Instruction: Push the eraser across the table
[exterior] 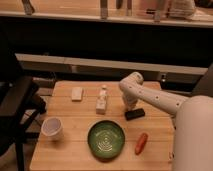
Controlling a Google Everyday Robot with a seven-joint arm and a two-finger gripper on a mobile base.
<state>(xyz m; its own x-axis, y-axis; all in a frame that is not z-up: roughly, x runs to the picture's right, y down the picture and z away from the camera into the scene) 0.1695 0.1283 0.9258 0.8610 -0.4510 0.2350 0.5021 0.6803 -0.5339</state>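
The eraser [135,114], a small flat black block, lies on the light wooden table [75,112] right of centre. My gripper [130,105] hangs at the end of the white arm, which reaches in from the right. It is shut and points down just behind the eraser's left end, at or very near it. Whether they touch cannot be made out. Nothing is held.
A white bottle [102,102] lies left of the gripper and a small white block [76,93] sits further left. A green bowl [106,140], an orange carrot [141,143] and a white cup [52,128] stand along the front. A black chair [15,107] is at the left.
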